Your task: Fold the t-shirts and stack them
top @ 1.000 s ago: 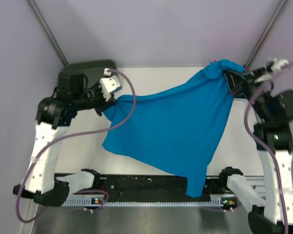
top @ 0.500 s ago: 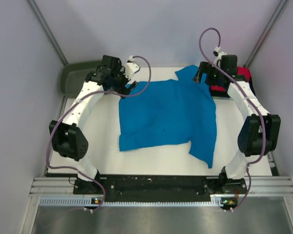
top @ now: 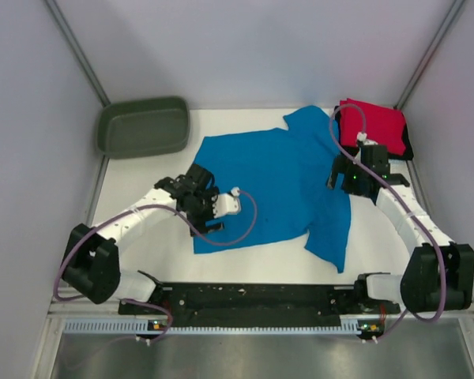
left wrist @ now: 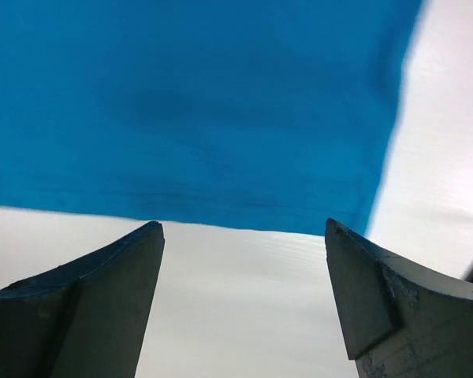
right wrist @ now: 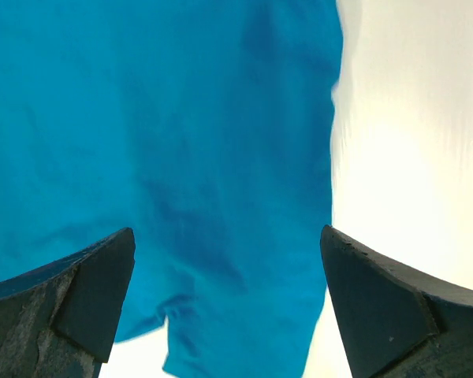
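A turquoise-blue t-shirt [top: 276,181] lies spread flat on the white table, one sleeve toward the back [top: 304,120] and the other toward the front right [top: 332,245]. My left gripper [top: 208,215] hovers open at the shirt's left hem. In the left wrist view only bare table shows between the fingertips of the left gripper [left wrist: 244,227], with the hem [left wrist: 189,201] just ahead. My right gripper [top: 344,178] stands open over the shirt's right edge. In the right wrist view the blue cloth [right wrist: 181,157] lies below the right gripper [right wrist: 229,232], ungripped. A folded red t-shirt [top: 371,126] rests at the back right on a dark one [top: 408,146].
A dark olive-green tub [top: 142,126] sits at the back left corner. Grey walls close in on both sides and the back. White table [top: 261,257] shows between the shirt and the black rail at the arms' bases.
Both grippers held the blue shirt up in the air, laid it flat on the table and let go. Both arms have since drawn back toward the near side, jaws open.
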Robot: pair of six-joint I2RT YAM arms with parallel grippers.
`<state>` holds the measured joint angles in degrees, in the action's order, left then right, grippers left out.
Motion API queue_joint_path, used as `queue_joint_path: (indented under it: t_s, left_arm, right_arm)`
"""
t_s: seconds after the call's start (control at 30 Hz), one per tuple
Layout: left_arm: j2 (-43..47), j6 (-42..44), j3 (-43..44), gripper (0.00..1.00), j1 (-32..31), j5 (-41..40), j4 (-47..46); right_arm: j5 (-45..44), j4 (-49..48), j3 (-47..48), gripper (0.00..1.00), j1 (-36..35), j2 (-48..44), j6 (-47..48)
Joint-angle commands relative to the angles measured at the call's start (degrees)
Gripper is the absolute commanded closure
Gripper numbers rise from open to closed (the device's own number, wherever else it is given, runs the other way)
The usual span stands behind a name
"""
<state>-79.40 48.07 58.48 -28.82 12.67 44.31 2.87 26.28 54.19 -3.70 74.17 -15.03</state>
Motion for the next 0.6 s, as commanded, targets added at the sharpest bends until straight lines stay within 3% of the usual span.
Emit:
queue_joint_path:
  t_s: [0.0, 0.23, 0.43, 0.53, 0.57]
  left_arm:
    - [3.9, 2.2, -9.1, 0.13, -5.3, -1.6, 1.8]
    - [5.0, 0.2, -16.2, 0.10, -7.2, -3.5, -4.2]
    - [0.1, -1.2, -17.7, 0.13, -7.7, -7.3, -7.7]
    - [-3.1, -2.6, -16.4, 0.25, -7.7, -9.9, -8.0]
    - [-3.5, -2.9, -15.9, 0.33, -7.7, -9.9, -7.7]
  right_arm:
    - [-0.6, 1.3, -7.1, 0.01, 0.3, -6.8, -6.5]
    - [-0.3, 1.9, -16.2, 0.03, 2.1, -13.8, -12.4]
    - [3.7, -0.4, -21.3, 0.10, 2.2, -8.8, -12.7]
    - [3.0, -1.9, -22.7, 0.15, 2.2, -7.5, -12.3]
    - [2.8, -2.5, -23.1, 0.18, 2.2, -7.4, -12.2]
